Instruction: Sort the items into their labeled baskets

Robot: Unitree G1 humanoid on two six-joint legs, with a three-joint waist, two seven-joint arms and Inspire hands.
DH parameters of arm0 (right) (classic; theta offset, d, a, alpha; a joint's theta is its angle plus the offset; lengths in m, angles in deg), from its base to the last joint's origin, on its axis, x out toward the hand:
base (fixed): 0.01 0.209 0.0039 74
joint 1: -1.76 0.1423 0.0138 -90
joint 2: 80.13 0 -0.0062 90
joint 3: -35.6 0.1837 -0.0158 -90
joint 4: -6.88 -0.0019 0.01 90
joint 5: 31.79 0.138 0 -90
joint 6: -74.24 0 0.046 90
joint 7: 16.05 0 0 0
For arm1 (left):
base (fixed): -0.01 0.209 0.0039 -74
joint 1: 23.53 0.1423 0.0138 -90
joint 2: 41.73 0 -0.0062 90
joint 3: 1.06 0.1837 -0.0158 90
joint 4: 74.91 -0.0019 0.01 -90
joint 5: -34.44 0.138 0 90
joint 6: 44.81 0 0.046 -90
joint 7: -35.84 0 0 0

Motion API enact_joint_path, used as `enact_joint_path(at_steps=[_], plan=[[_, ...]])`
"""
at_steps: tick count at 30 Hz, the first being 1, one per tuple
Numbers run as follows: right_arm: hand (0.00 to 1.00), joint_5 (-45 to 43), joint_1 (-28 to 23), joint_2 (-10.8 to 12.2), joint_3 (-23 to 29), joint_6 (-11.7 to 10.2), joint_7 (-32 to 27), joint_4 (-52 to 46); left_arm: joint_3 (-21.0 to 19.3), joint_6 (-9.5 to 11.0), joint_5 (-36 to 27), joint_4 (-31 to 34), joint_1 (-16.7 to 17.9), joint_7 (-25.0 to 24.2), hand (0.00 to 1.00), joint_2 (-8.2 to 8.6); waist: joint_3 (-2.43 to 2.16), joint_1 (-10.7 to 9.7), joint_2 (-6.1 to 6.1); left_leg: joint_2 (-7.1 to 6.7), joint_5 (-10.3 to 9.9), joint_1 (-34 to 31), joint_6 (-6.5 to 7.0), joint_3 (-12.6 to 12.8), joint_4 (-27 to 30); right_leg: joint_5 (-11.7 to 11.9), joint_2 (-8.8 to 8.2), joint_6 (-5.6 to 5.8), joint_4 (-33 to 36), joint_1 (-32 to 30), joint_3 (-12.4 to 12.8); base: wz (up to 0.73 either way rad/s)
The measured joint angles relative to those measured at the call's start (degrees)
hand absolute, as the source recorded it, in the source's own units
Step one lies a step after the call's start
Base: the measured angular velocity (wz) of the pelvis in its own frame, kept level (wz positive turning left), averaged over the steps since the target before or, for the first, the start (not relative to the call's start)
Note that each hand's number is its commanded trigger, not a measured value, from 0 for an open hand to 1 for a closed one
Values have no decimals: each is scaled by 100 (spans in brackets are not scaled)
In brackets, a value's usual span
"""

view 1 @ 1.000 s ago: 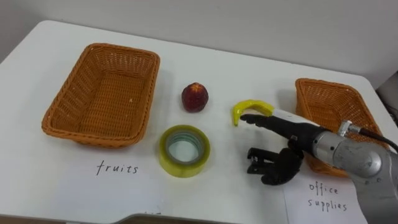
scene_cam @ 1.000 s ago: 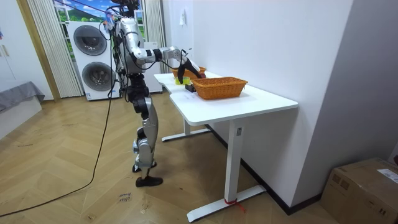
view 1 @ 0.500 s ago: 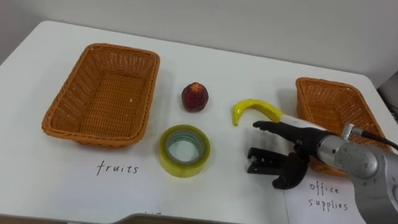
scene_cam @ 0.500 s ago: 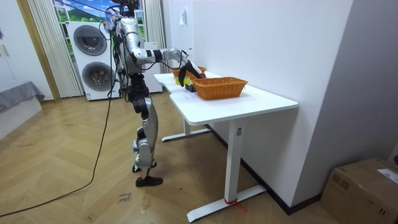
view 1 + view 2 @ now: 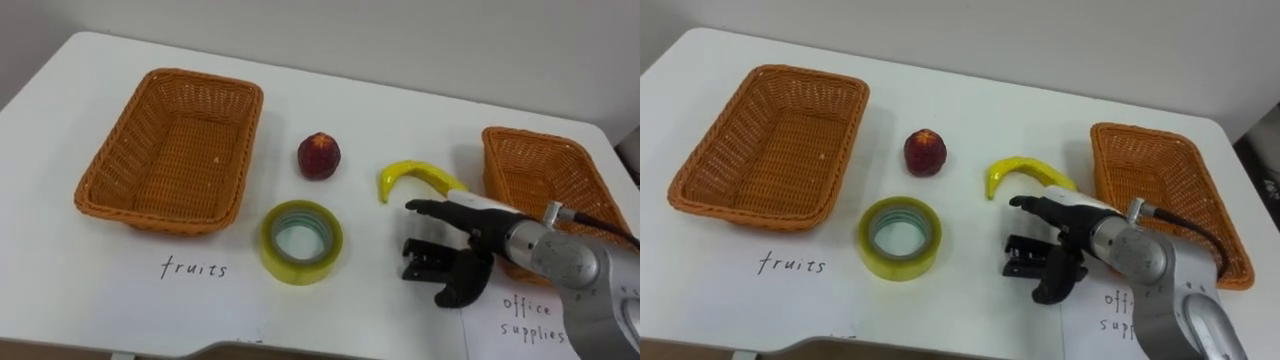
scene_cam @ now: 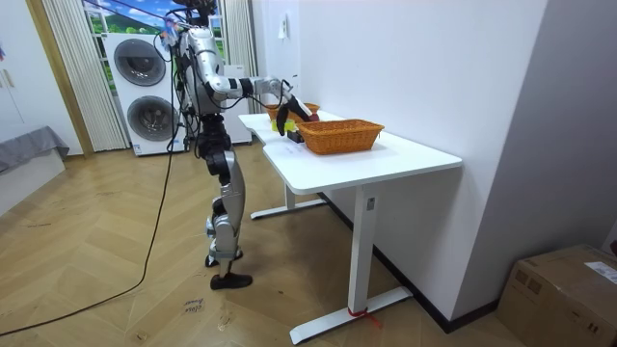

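Poised over small black stapler, right hand [image 5: 482, 238] fingers spread (nothing pinched); next: pinch, carry to orange wicker basket [image 5: 520, 134] at 3 o'clock.

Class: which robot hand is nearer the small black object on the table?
Right. The right hand is at the black object, open, fingers beyond it, thumb nearer; the left hand is nowhere over the table.

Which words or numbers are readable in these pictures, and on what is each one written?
"fruits": handwritten on the left sheet, before the left basket.
"office supplies": handwritten on the right sheet, before the right basket, beside the right hand.
Nothing else is readable.
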Motion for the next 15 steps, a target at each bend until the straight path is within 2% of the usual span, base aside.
enact_joint_path(at_steps=[7, 15], plan=[[0, -156, 0, 2, -145, 115, 0, -20, -3, -1, -7, 42, -7, 51, 0, 143, -29, -2, 114, 3, 1, -7, 0, 1, -7, 0, 5, 0, 0, -12, 2, 0], [0, -155, 0, 15, -153, 115, 0, -21, -4, -1, -44, 40, -15, 58, 0, 157, -40, -4, 107, -2, 2, -9, 3, 1, -7, 0, -2, 0, 4, -10, -2, 0]])
